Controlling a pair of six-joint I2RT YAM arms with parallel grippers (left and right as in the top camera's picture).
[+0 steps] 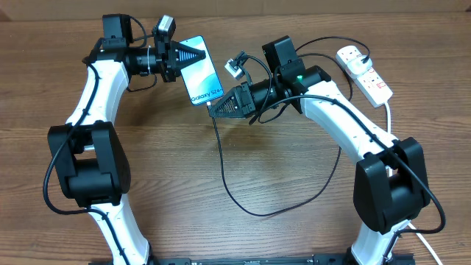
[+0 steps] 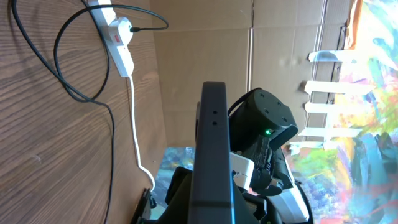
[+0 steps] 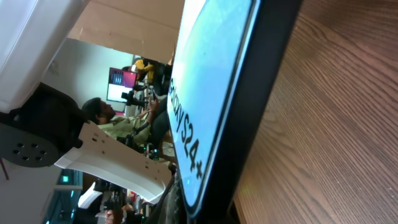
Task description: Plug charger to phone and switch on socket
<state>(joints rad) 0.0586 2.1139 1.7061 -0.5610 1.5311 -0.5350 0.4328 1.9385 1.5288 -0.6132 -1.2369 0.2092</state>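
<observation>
The phone, its blue screen reading "Galaxy S24+", is held above the table at the back centre. My left gripper is shut on its upper end. In the left wrist view the phone shows edge-on as a dark bar. My right gripper is shut at the phone's lower end, where the charger's thin black cable ends. The cable loops over the table to the white socket at the back right. The middle of the right wrist view is taken up by the phone; the connector is hidden.
A thick white cord runs from the socket towards the right arm's base. In the left wrist view the socket and its cord lie on the wood near a cardboard wall. The cable loop lies across the middle of the table.
</observation>
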